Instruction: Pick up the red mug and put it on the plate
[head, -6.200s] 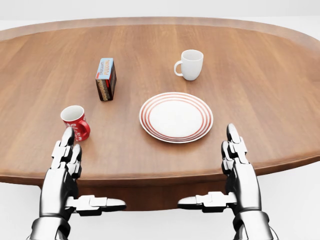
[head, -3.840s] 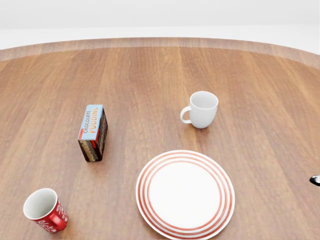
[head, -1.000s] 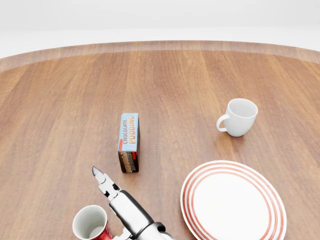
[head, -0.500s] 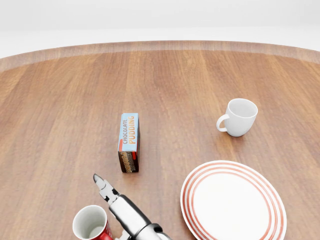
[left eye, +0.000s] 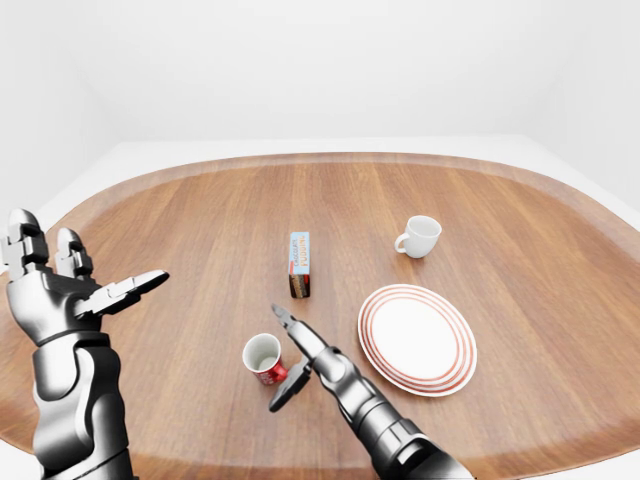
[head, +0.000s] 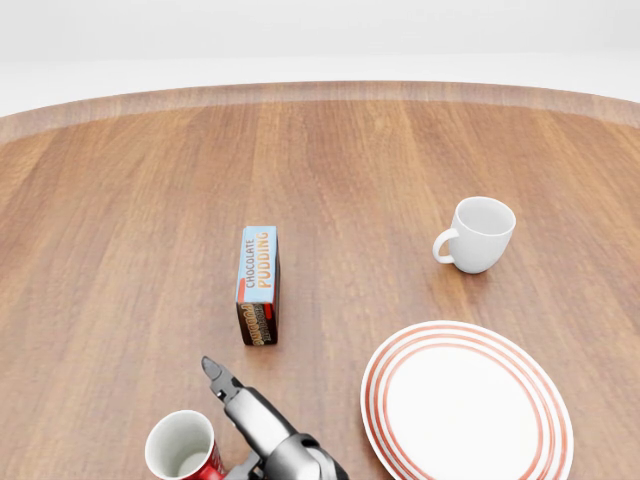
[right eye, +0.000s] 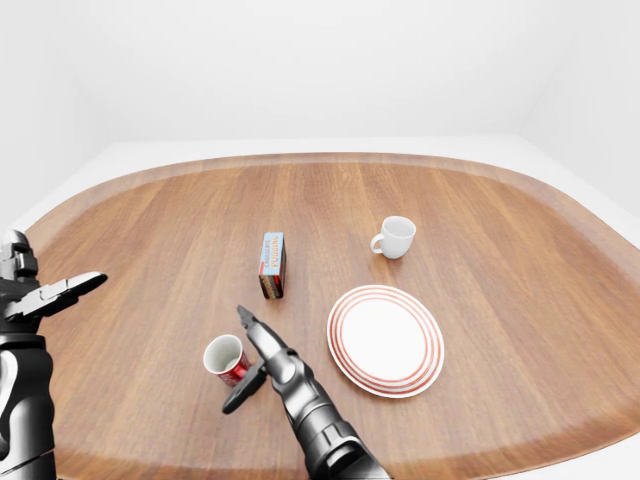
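Note:
The red mug (left eye: 262, 358) stands upright on the wooden table (left eye: 190, 225), left of the white plate with red rings (left eye: 417, 338). My right hand (left eye: 283, 358) reaches in from the bottom of the view. It is open against the mug's right side, with its long fingers (left eye: 296, 332) pointing past the mug and its thumb below it. The fingers do not close round the mug. In the head view the mug (head: 183, 452) sits at the bottom edge with the hand (head: 250, 420) beside it. My left hand (left eye: 88, 270) is open and raised at the far left, away from everything.
A chocolate pudding box (left eye: 299, 264) stands upright just above the red mug. A white mug (left eye: 420, 236) stands above the plate, towards the right. The table's rim curves round at the top and the sides of the view.

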